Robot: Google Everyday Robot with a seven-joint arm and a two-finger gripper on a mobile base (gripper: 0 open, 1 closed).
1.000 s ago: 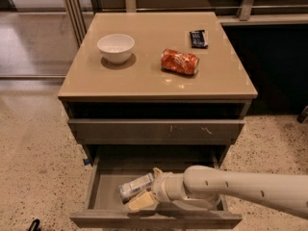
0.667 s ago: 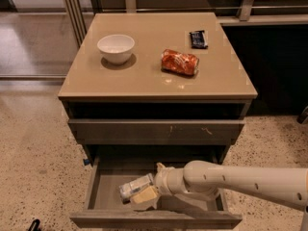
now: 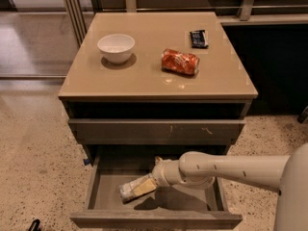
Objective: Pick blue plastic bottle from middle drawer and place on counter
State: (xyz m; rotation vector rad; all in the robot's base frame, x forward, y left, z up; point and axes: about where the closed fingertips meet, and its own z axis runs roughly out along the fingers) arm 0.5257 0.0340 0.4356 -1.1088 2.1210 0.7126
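The blue plastic bottle (image 3: 129, 190), pale with a whitish label, lies on its side on the floor of the open middle drawer (image 3: 103, 189), left of centre. My gripper (image 3: 144, 186) reaches into the drawer from the right and is at the bottle's right end, touching or overlapping it. The white arm (image 3: 226, 168) runs across the drawer's right half and hides the floor there. The glossy beige counter (image 3: 144, 76) tops the cabinet above.
On the counter stand a white bowl (image 3: 116, 47) at the left, a crushed orange-red can (image 3: 179, 61) in the middle and a small dark packet (image 3: 198, 38) at the back right. The scuffed grey drawer front (image 3: 156, 129) above is closed. Speckled floor surrounds the cabinet.
My gripper and wrist have moved slightly back and left in the drawer, from just in front of the bottle to right against it. The bottle has barely shifted.
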